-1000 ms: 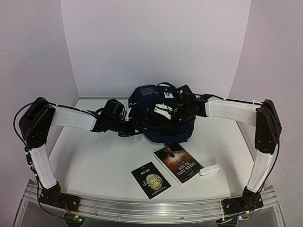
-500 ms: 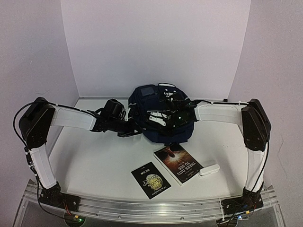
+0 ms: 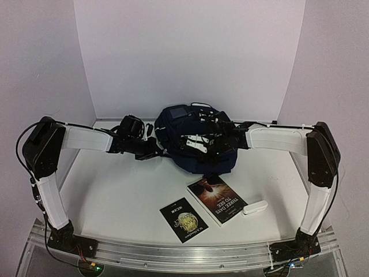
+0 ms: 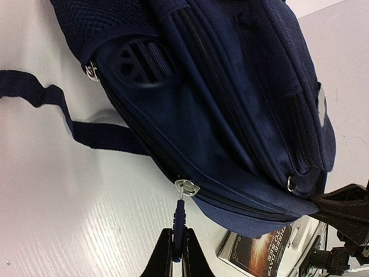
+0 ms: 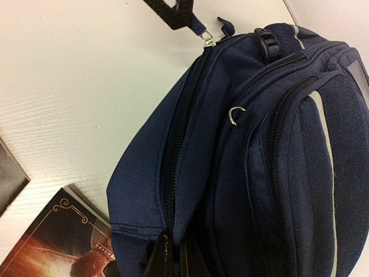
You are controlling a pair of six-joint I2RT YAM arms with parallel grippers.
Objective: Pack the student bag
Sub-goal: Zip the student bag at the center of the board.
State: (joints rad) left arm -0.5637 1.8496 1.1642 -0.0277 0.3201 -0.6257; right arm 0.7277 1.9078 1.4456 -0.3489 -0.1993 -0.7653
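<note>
- The student bag (image 3: 202, 161) lies on the desk (image 3: 127, 196), towards the far wall and about midway between the two arms. Its grey label (image 3: 179, 111) is at the far end.
- In the left wrist view the student bag (image 4: 230, 115) shows its side, with several zip lines running along it. A navy strap trails off it across the desk.
- In the right wrist view a white stripe (image 5: 323, 127) runs along the front panel. A small metal ring (image 5: 235, 115) hangs from a seam.
- The left gripper (image 4: 179, 245) is at the bag's left side, low over the desk. Its jaws are clenched on the blue zip pull (image 4: 179, 216), which hangs from a metal slider (image 4: 186, 187) at the end of a zip.
- The right wrist view shows the same hold from the other side, with the left gripper (image 5: 176, 14) at the bag's far corner.
- The right gripper (image 5: 170, 254) reaches onto the bag from the right. Its jaws are pressed together on the zip seam at the bag's near edge, pinching the fabric there.
- A larger book (image 3: 217, 199) with a dark, fiery cover lies on the desk just in front of the bag.
- A small black book (image 3: 183, 219) lies nearer the arm bases, to the left of the larger one.
- A flat white object (image 3: 254, 207) lies just beside the larger book on its right.
</note>
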